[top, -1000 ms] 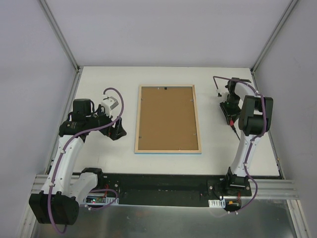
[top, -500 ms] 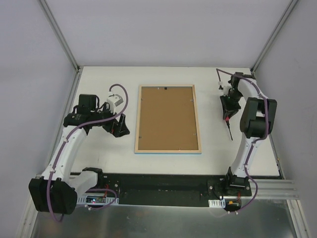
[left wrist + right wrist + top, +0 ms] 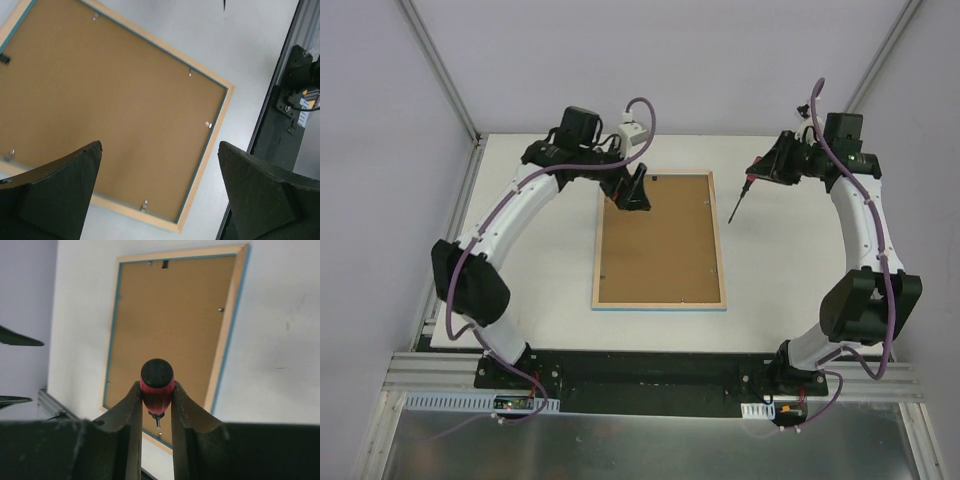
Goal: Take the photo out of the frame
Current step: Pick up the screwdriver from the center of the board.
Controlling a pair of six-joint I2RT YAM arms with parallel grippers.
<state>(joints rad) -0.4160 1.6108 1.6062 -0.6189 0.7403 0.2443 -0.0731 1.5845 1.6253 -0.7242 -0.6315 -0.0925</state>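
The frame (image 3: 719, 240) lies face down in the middle of the table, showing its pale wood rim and the brown backing board (image 3: 660, 240). The photo is hidden under that board. My left gripper (image 3: 632, 192) hangs open over the frame's far left corner; in the left wrist view its wide-apart fingers (image 3: 55, 195) show the board (image 3: 115, 100) and the rim (image 3: 210, 165) between them. My right gripper (image 3: 765, 170) is up in the air to the right of the frame's far right corner. It is shut on a red-handled screwdriver (image 3: 157, 385) whose tip (image 3: 732, 215) points down towards the table.
Small metal tabs (image 3: 144, 205) hold the backing board along the rim's inner edge. Grey enclosure walls with aluminium posts (image 3: 440, 70) stand on three sides. A black base rail (image 3: 650, 370) runs along the near edge.
Both arms have swung up and towards the far side. The left gripper went from beside the frame to over its far left corner. The right gripper lifted the screwdriver off the table.
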